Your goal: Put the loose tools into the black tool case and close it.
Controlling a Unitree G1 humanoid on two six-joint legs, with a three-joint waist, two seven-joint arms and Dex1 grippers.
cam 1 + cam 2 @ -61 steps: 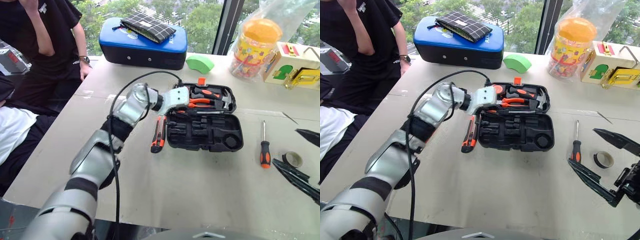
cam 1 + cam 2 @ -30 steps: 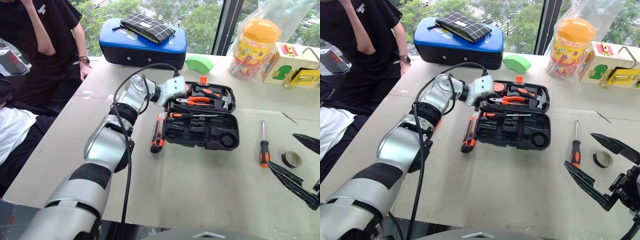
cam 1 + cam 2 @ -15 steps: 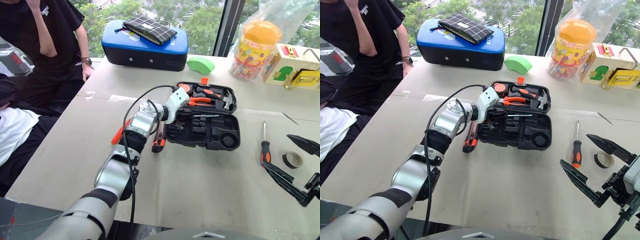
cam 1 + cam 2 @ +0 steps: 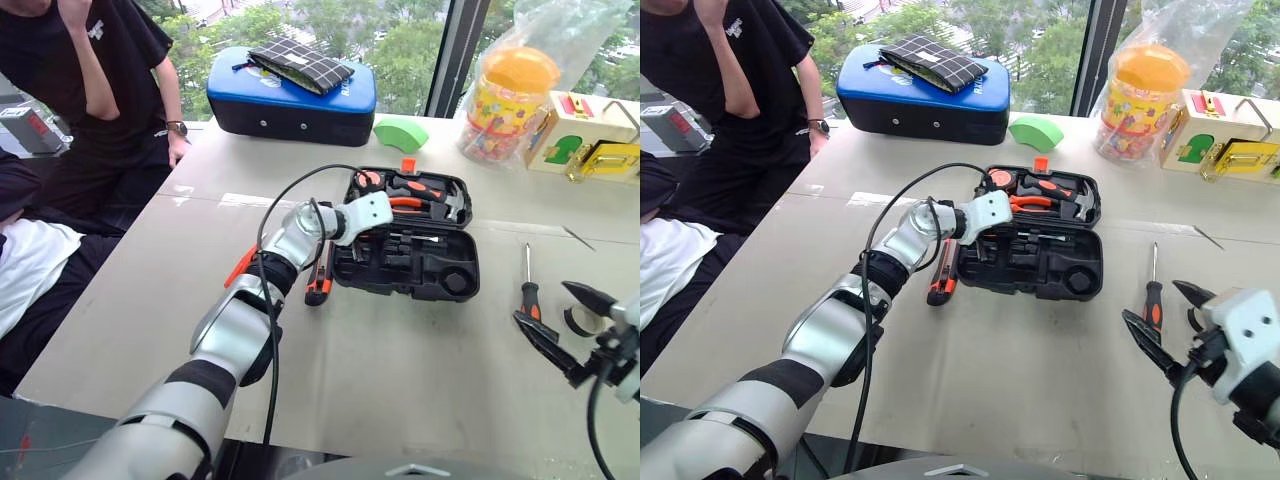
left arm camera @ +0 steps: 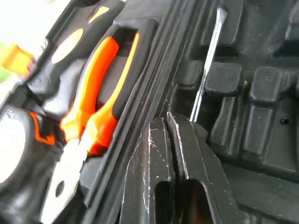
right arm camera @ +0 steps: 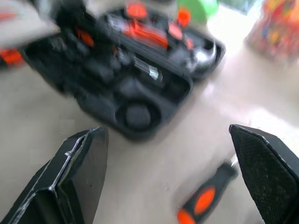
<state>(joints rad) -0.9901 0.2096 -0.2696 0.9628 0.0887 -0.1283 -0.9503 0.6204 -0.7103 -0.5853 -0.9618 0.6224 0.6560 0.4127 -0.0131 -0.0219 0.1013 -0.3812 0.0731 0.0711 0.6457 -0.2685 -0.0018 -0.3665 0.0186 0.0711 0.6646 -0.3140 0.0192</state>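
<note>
The black tool case (image 4: 455, 285) lies open mid-table, with pliers (image 4: 402, 203), a hammer and a round tape measure in its far half. My left gripper (image 5: 168, 122) is shut and empty, its tips down in the case beside a screwdriver's metal shaft (image 5: 208, 60) that lies in a slot. The orange-and-black utility knife (image 4: 319, 282) lies on the table against the case's left side. A black-and-orange screwdriver (image 4: 527, 291) lies to the right of the case. My right gripper (image 4: 1168, 320) hangs open just beside its handle (image 6: 205, 200).
A tape roll (image 4: 581, 320) lies by the right gripper. At the back stand a blue-topped case (image 4: 290, 95), a green block (image 4: 400, 130), a yellow-lidded jar (image 4: 510, 90) and a toy box (image 4: 590, 130). A person stands at the far left. A slim orange piece (image 4: 240, 268) peeks past my left forearm.
My left gripper has shut and sunk into the case near the screwdriver laid there. The right gripper has come down and forward toward the screwdriver on the table.
</note>
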